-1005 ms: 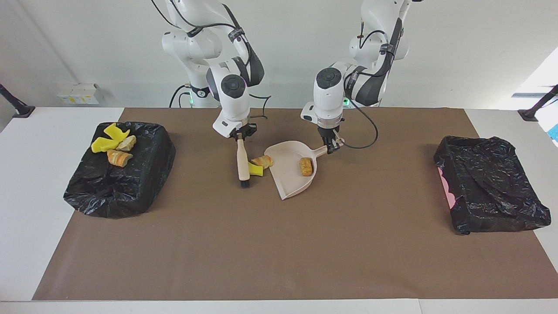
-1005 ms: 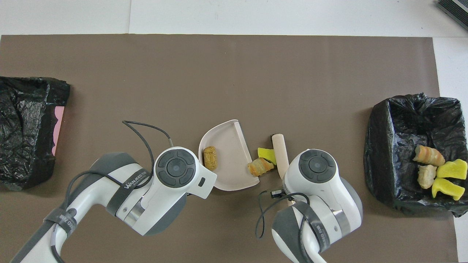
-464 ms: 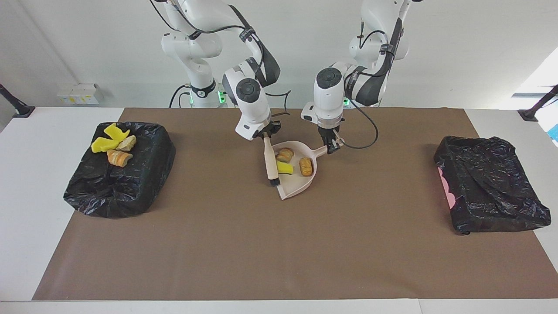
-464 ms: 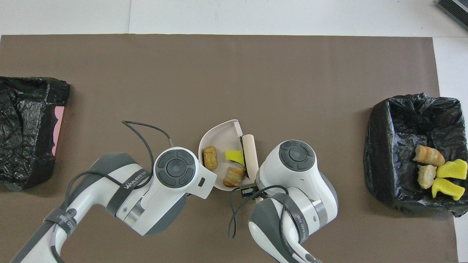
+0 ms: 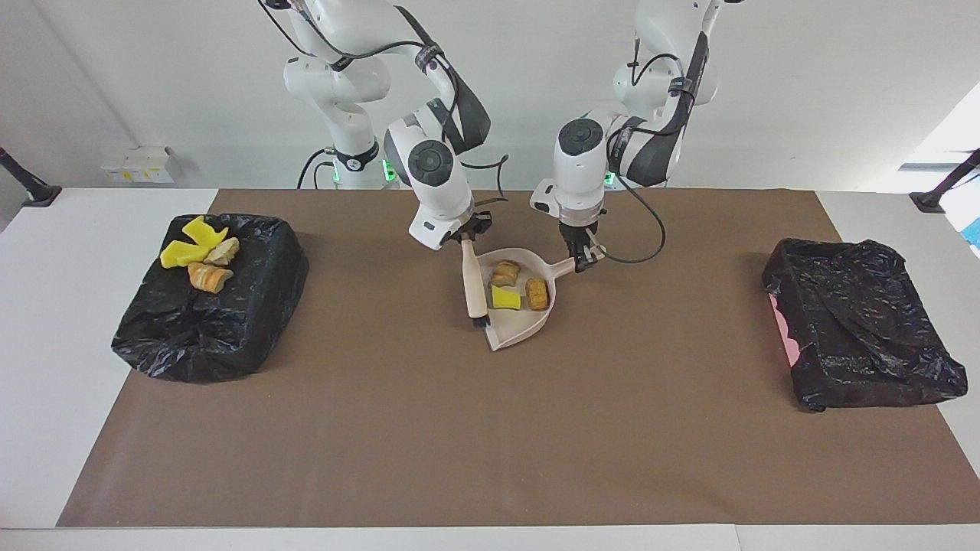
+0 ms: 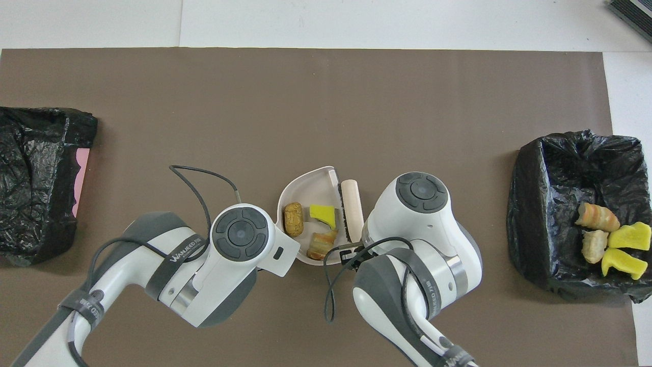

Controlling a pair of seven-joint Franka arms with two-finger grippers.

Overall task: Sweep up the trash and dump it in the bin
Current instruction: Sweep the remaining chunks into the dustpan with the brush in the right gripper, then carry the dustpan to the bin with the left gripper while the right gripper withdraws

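Note:
The beige dustpan (image 5: 528,325) lies on the brown mat mid-table, also in the overhead view (image 6: 316,186). It holds three pieces of trash: a tan chunk (image 5: 504,272), a yellow scrap (image 5: 505,299) and an orange-tan chunk (image 5: 537,294). My left gripper (image 5: 583,256) is shut on the dustpan's handle. My right gripper (image 5: 465,233) is shut on a wooden-handled brush (image 5: 475,287), which stands along the pan's open edge, bristles down. In the overhead view the brush (image 6: 352,201) shows, but both grippers are hidden under their wrists.
A black-bagged bin (image 5: 214,321) at the right arm's end holds several yellow and tan pieces (image 5: 200,252). A second black-bagged bin (image 5: 857,329) with a pink edge stands at the left arm's end. The brown mat (image 5: 490,428) covers the table.
My right gripper swept the brush toward the left arm's end, pushing the orange-tan chunk and yellow scrap off the mat into the dustpan. The left gripper kept its hold on the handle.

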